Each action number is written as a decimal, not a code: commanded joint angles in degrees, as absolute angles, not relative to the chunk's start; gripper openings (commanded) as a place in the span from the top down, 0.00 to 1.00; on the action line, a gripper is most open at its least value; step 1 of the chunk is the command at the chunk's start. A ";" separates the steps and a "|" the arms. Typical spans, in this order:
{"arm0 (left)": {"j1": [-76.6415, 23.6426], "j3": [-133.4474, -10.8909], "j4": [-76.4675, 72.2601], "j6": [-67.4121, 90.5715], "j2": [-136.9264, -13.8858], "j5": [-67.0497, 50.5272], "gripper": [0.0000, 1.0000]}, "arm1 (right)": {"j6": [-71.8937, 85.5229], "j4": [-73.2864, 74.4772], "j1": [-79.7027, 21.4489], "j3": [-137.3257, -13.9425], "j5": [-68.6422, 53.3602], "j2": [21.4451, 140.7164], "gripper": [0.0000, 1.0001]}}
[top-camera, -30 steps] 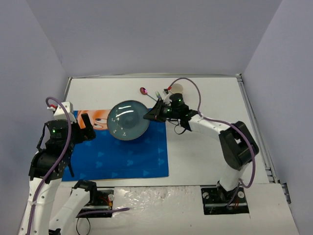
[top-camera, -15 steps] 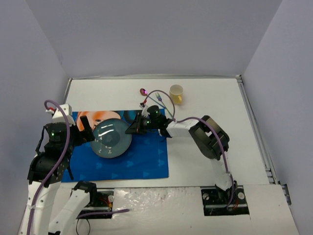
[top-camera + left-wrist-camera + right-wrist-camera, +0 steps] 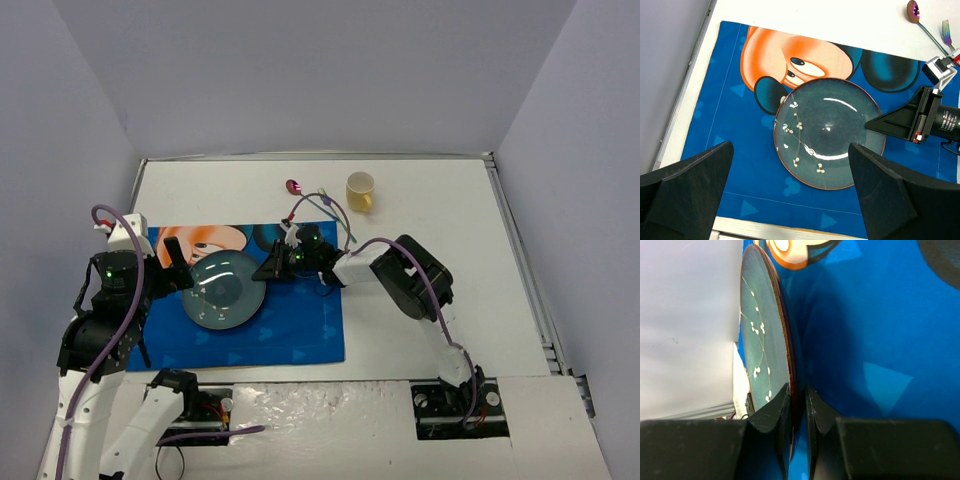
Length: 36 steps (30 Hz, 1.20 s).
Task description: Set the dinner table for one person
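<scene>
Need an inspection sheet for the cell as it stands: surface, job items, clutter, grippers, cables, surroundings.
Surface: white dinner table; blue cartoon placemat at its near left.
Job's things: teal plate over the placemat; spoon, fork and yellow cup toward the far edge, off the placemat.
Clutter: nothing seen.
Grippers: right gripper shut on the plate's rim; left gripper open, above the placemat's left side, holding nothing.
Cables: left-arm cable purple, follows the arm; right-arm cable purple, loops up near the fork.
Surroundings: plain grey walls on three sides.
</scene>
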State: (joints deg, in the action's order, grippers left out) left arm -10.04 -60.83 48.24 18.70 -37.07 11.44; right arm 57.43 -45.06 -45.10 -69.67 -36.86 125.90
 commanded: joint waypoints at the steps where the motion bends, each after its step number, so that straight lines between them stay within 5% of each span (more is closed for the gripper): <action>1: -9.67 -60.91 46.06 18.46 -37.53 11.95 0.03 | 60.37 -60.65 -45.70 -73.20 -41.04 124.64 1.00; 9: -9.67 -60.39 45.89 18.63 -37.43 11.69 0.03 | 54.21 -56.31 -45.61 -70.21 -38.95 124.57 0.95; 15: -9.67 -60.82 46.05 18.46 -37.35 11.69 0.03 | 47.73 -46.85 -45.02 -67.29 -35.69 120.60 0.49; 19: -9.67 -60.82 46.01 18.61 -37.44 11.75 0.03 | 39.84 -36.93 -44.64 -67.25 -31.22 114.96 0.35; 27: -9.67 -58.02 43.51 18.81 -36.49 12.24 0.03 | 20.84 -9.79 -39.39 -70.31 -9.46 99.60 0.24; 36: -9.67 -49.62 37.53 18.25 -33.56 12.85 0.03 | 6.23 -2.64 -25.80 -70.84 1.51 92.58 0.19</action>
State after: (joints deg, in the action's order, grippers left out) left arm -10.04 -51.25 43.87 18.70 -34.07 11.78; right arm 15.64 -6.38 -29.79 -68.68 -5.92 94.48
